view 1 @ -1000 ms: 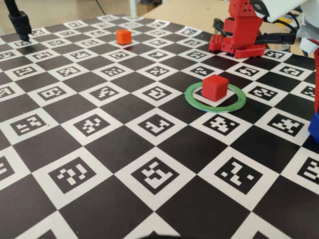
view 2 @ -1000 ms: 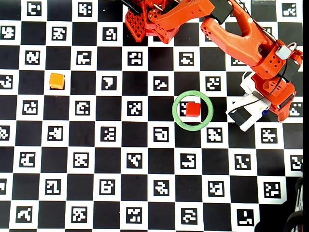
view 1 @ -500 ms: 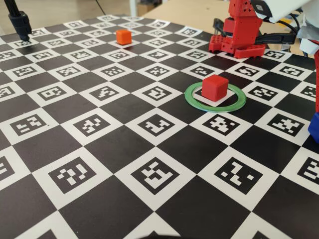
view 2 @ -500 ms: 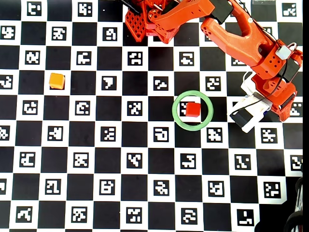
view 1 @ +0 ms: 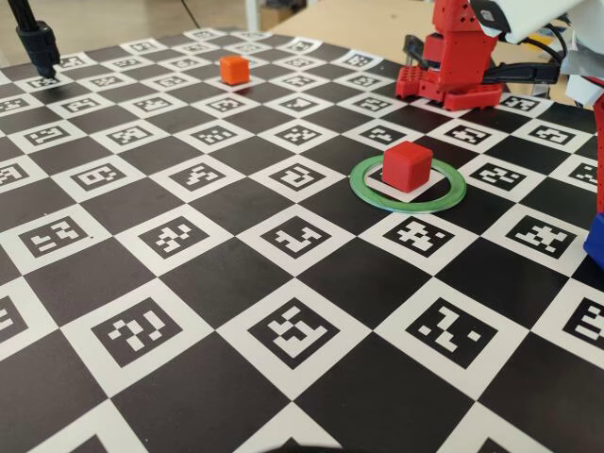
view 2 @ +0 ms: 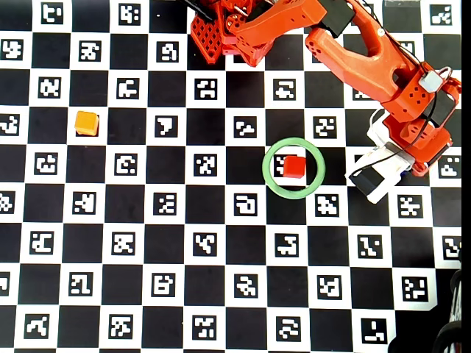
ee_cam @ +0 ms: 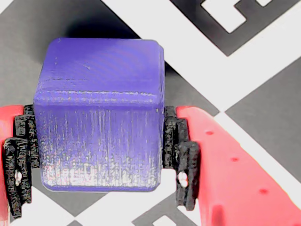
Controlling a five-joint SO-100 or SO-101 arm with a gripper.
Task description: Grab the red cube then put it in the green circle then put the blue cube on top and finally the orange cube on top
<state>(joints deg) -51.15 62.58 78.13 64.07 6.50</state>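
Your checkered marker board (view 2: 147,243) fills the overhead view, with the red arm (view 2: 346,44) reaching from the top edge toward the right side. The green circle (view 2: 294,194) lies right of centre there, and the red cube (view 2: 294,166) sits inside it, a little above its middle. The orange cube (view 2: 87,123) rests well apart at the left. In the wrist view your gripper (ee_cam: 101,183) is clenched on the blue cube (ee_cam: 101,117), its black pads (ee_cam: 181,155) pressed against both sides.
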